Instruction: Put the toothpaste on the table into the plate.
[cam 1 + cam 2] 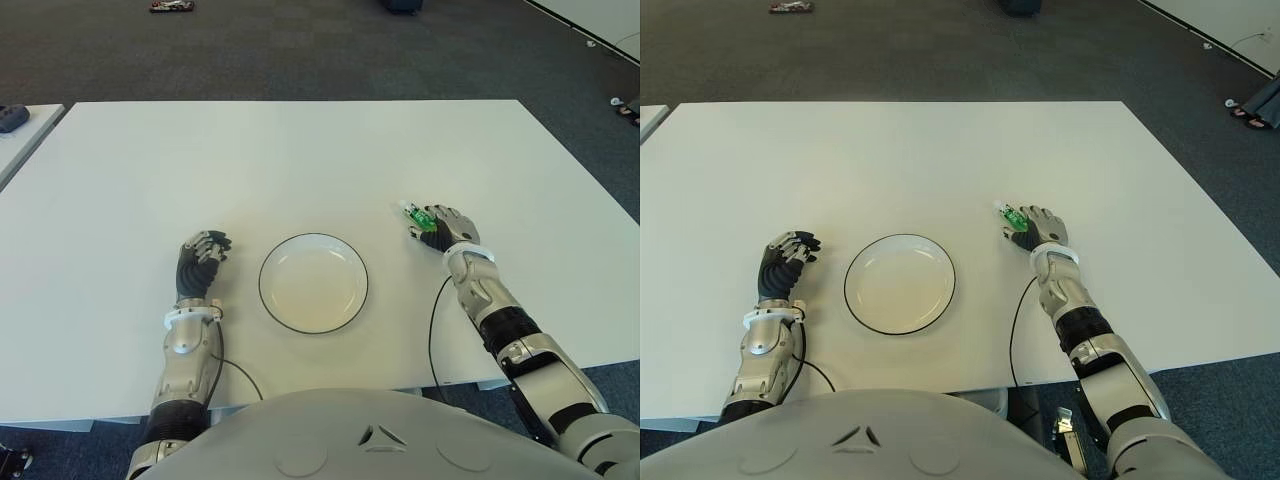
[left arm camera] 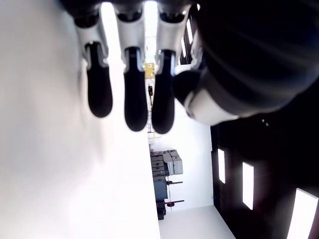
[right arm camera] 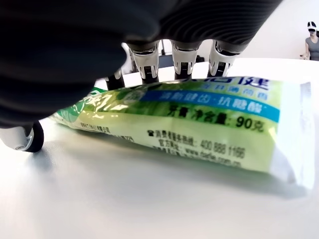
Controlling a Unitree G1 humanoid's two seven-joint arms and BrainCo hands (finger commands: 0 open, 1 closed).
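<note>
The left hand (image 1: 202,262) shows just left of the plate (image 1: 313,283), fingers curled, holding nothing. Right of the plate, the right hand (image 1: 443,228) sits over the toothpaste (image 3: 189,119), which lies flat on the counter (image 1: 300,160) under the palm. Its fingers (image 3: 182,62) reach down behind the tube, not yet closed on it. This looks like the grasping step: next the fingers should close around the tube, lift it, and carry it leftward to the plate.
</note>
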